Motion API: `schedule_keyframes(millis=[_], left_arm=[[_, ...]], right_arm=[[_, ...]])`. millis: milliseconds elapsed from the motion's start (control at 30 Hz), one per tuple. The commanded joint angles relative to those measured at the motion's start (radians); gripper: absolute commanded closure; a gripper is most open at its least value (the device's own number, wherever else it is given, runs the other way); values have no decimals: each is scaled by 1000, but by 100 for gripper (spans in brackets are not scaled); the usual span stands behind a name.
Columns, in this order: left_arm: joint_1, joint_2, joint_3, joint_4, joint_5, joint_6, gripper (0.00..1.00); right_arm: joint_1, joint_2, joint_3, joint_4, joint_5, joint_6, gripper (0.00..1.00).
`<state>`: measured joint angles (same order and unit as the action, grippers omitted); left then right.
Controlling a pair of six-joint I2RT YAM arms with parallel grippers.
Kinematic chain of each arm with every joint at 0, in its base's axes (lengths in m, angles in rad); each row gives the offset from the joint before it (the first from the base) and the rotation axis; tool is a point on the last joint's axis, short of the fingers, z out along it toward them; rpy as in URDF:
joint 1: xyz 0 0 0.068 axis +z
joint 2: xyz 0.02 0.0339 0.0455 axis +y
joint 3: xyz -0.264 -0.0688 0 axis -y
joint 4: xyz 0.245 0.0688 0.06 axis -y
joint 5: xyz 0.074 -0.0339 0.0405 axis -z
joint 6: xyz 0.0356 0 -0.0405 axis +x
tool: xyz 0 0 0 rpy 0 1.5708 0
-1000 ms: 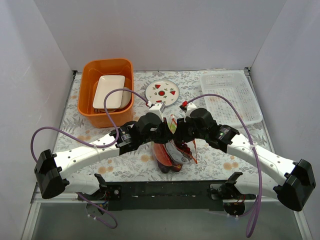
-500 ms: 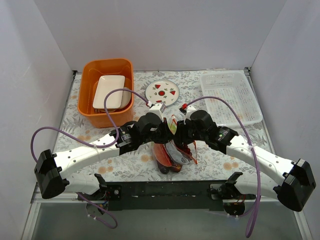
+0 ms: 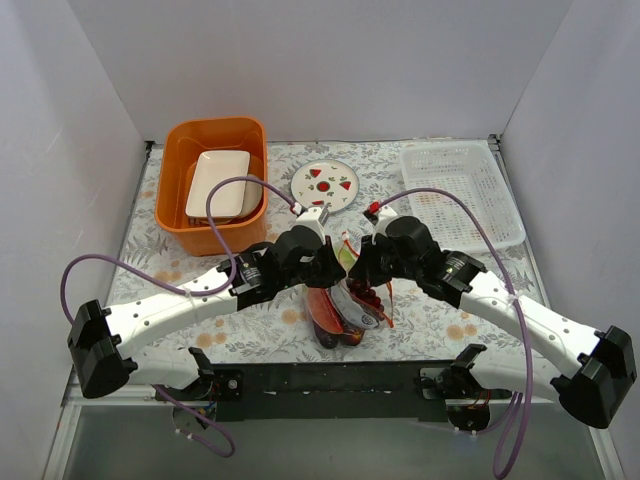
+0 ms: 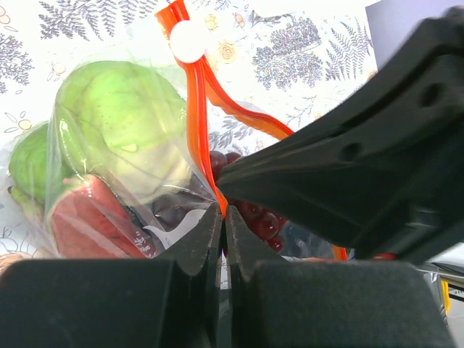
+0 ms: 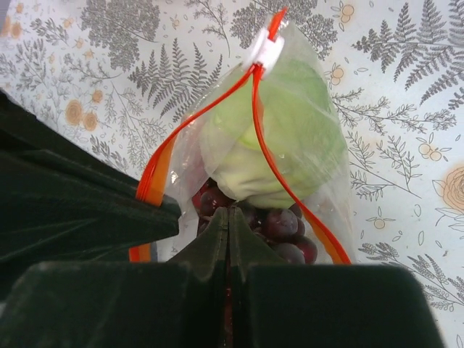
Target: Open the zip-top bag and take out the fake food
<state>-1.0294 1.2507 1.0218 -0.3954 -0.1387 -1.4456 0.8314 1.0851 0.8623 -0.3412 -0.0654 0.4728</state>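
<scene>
From above, we see the zip-top bag (image 3: pixel 348 308) lying on the flowered surface (image 3: pixel 160 262) near the middle of the near edge, at 6 o'clock from the strawberry plate (image 3: pixel 325 184). The fake food (image 3: pixel 333 318) shows dark red through the plastic, all of it inside the bag. The left gripper (image 3: pixel 328 265) reaches the bag's far end from 9 o'clock and the right gripper (image 3: pixel 360 268) from 3 o'clock, the two almost nose to nose over the mouth. An orange bin (image 3: pixel 205 238) holding a white dish (image 3: pixel 217 183) stands at 10 o'clock from the bag, and a clear basket (image 3: pixel 460 200) at 2 o'clock.

At the left wrist, we find the left fingers (image 4: pixel 203 243) pressed together with one lip of the bag's mouth caught at their tips. The orange zip strip (image 4: pixel 194 109) climbs toward 12 o'clock to a white slider (image 4: pixel 190 41). Its second track curves off toward 4 o'clock, so the mouth gapes. Green balls (image 4: pixel 119 127) sit at 10 o'clock from the fingertips, a red slice (image 4: pixel 83 225) at 9 o'clock, and the grape bunch (image 4: pixel 255 216) just at 2 o'clock.

At the right wrist, the right fingers (image 5: pixel 209 250) are likewise squeezed together over the grapes. The two orange tracks spread apart toward us from the slider at 12 o'clock, with a green ball and grapes between them. The left gripper's dark finger comes in from 9 o'clock.
</scene>
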Motion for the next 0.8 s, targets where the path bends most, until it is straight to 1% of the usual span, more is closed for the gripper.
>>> schedule_keyframes(millis=[0, 67, 133, 267, 300, 400, 600, 633, 767], left_arm=[[5, -69, 30, -29, -30, 4, 100], [5, -77, 31, -37, -27, 8, 100], [5, -86, 27, -31, -21, 19, 100], [5, -86, 24, -28, -10, 28, 100], [5, -86, 23, -25, -6, 30, 100], [5, -80, 20, -20, -4, 28, 100], [5, -85, 1, -5, -9, 16, 100], [5, -86, -3, -3, -13, 14, 100], [5, -88, -5, 1, -16, 5, 100]], right_arm=[[0, -47, 84, -41, 39, -13, 99], [0, -47, 87, -50, 35, -19, 99], [0, -41, 86, -58, 13, -28, 93], [0, -45, 69, -62, 13, -30, 91], [0, -47, 67, -61, 15, -28, 92], [0, -54, 81, -73, 29, -23, 99], [0, -59, 184, -130, 61, -31, 99], [0, -60, 199, -139, 93, -31, 99], [0, -60, 253, -171, 127, -37, 99]])
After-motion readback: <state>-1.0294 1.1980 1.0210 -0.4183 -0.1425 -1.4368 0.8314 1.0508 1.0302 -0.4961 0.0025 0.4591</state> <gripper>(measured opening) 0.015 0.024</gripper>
